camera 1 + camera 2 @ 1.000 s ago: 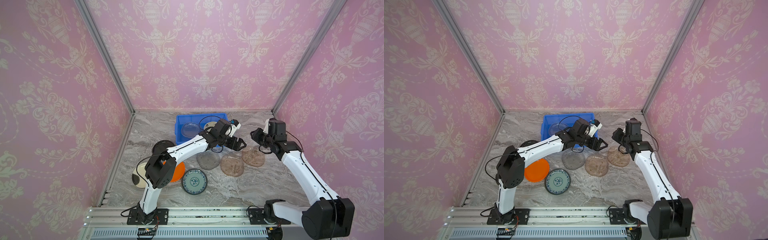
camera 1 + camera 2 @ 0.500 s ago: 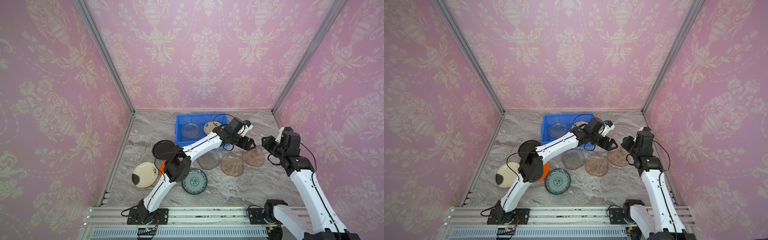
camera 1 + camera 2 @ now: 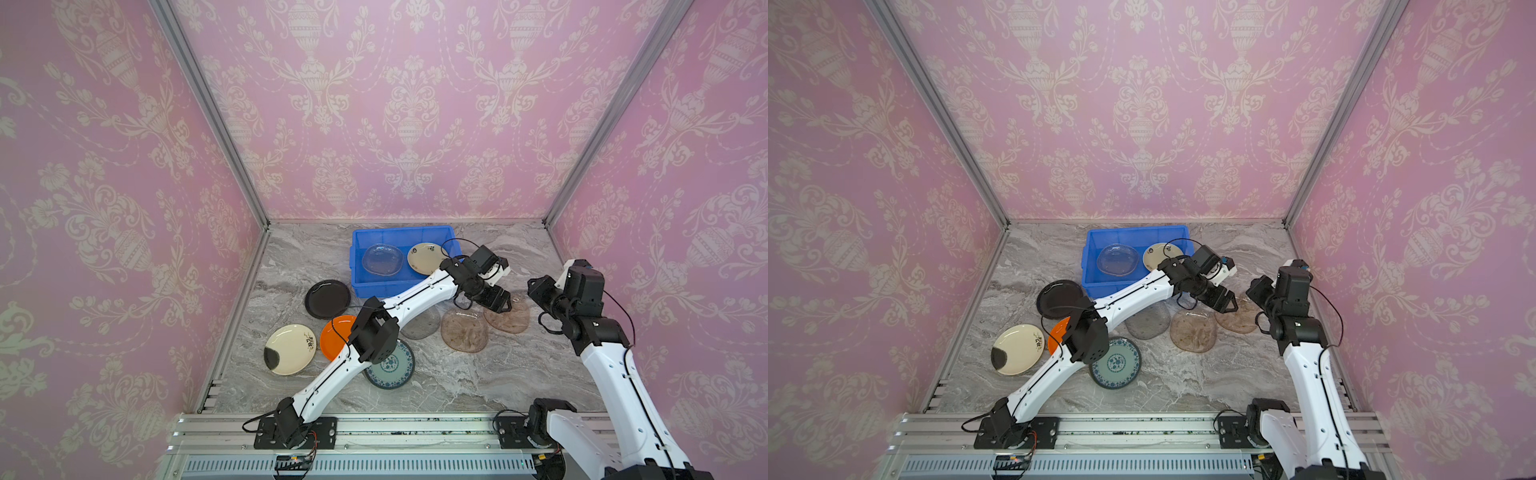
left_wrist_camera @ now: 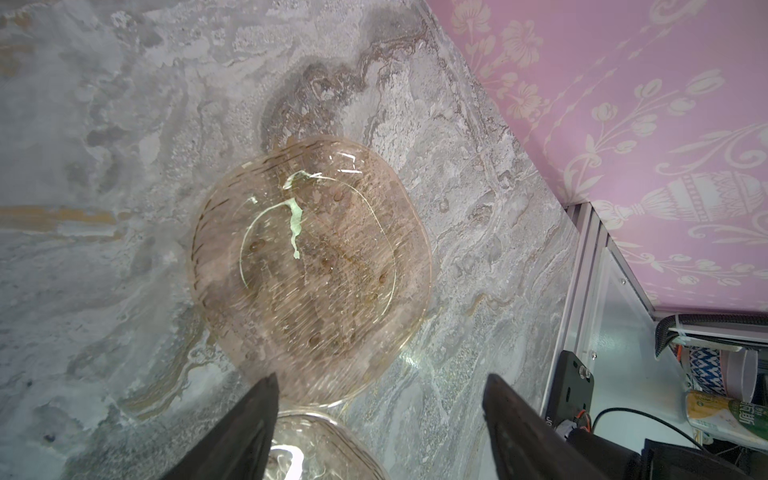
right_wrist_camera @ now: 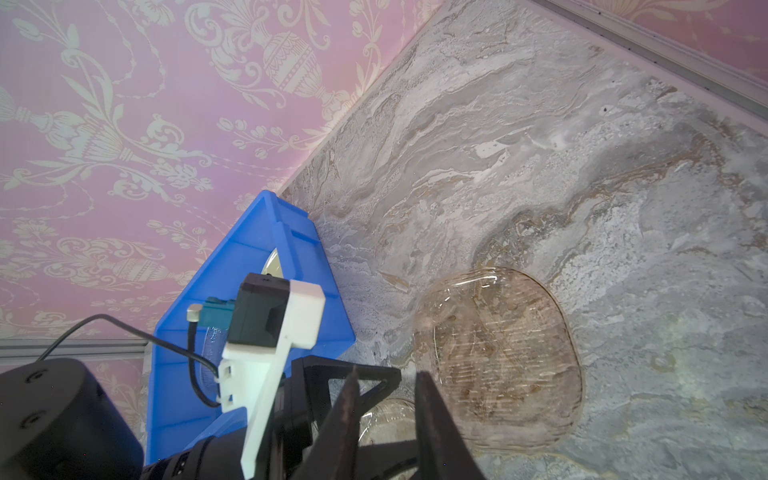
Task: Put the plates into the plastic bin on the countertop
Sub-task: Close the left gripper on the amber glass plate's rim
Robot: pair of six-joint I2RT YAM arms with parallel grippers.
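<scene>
The bright blue rectangular plastic bin (image 3: 399, 231) sits on the grey marble-veined counter (image 3: 478, 386), close to the back wall. Two plates lie abreast inside it: a clear rounded-square glass plate (image 3: 382, 259) and a cream round plate (image 3: 424, 257) with small dark markings.

The other plates lie out on the counter. A black round plate (image 3: 327, 298) is just in front of the bin's left corner. An orange round plate (image 3: 332, 338) is partly hidden by the left arm's elbow, and a cream round plate with a dark blotch (image 3: 289, 349) lies to its left. A teal-and-white floral plate (image 3: 392, 368) lies nearest the front rail. A translucent grey glass plate (image 3: 422, 328) is half covered by the left forearm. Just beside one another further right are a brownish rounded-square glass plate (image 3: 464, 332) and a second brownish glass plate (image 3: 509, 320).

The left arm reaches across the middle of both top views, and the left fingers (image 4: 249, 424) hang over the near rim of the second brownish glass plate. They are spread wide with nothing between them — they are above the glass, not touching it. The right fingers (image 5: 436, 428) hover off that plate's far-right side, drawn nearly together with a slim gap that holds nothing.
</scene>
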